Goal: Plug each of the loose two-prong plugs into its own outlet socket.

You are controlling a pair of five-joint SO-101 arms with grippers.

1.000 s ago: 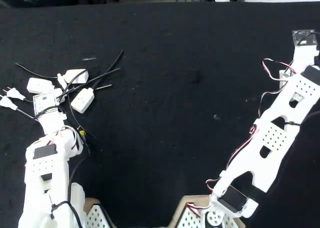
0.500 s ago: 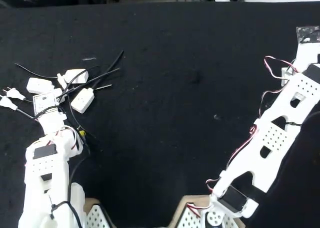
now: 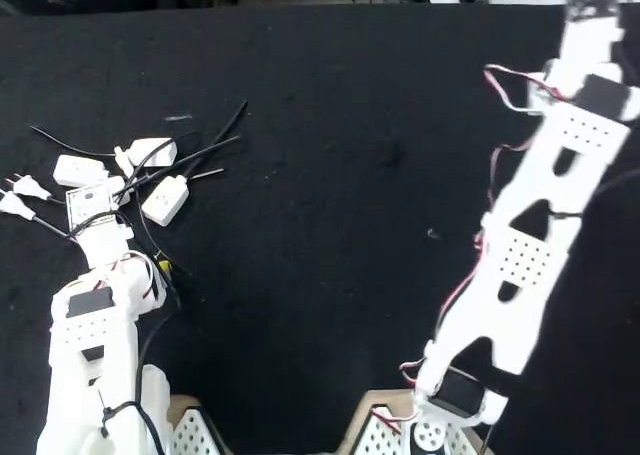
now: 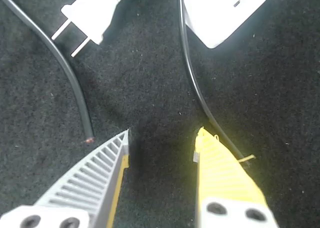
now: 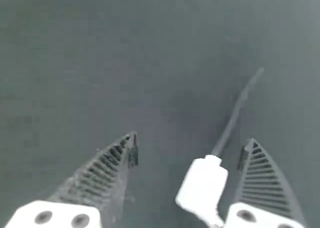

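At least three white sockets lie in a cluster at one side of the black worktop [image 3: 330, 125]: a socket [image 3: 78, 170], a second socket [image 3: 150, 152] and a third socket [image 3: 166, 199], among loose black cables [image 3: 200, 155]. Two plugs sit at the cluster's outer edge, a plug [image 3: 30, 187] and a second plug [image 3: 12, 205], both unplugged. The left claw [image 4: 163, 131] is over this cluster with its fingers apart and nothing between them. One plug and a corner of one socket lie just past its tips, and a cable runs beside its yellow finger [image 4: 220, 173]. The right claw [image 5: 191, 139] is also spread. A third plug [image 5: 202, 188] shows between its fingers, but lies well below them; they do not touch. Since a second ago the right arm [image 3: 530, 245] has swung toward the worktop's far edge, while the left arm [image 3: 90, 325] and the cluster have not moved.
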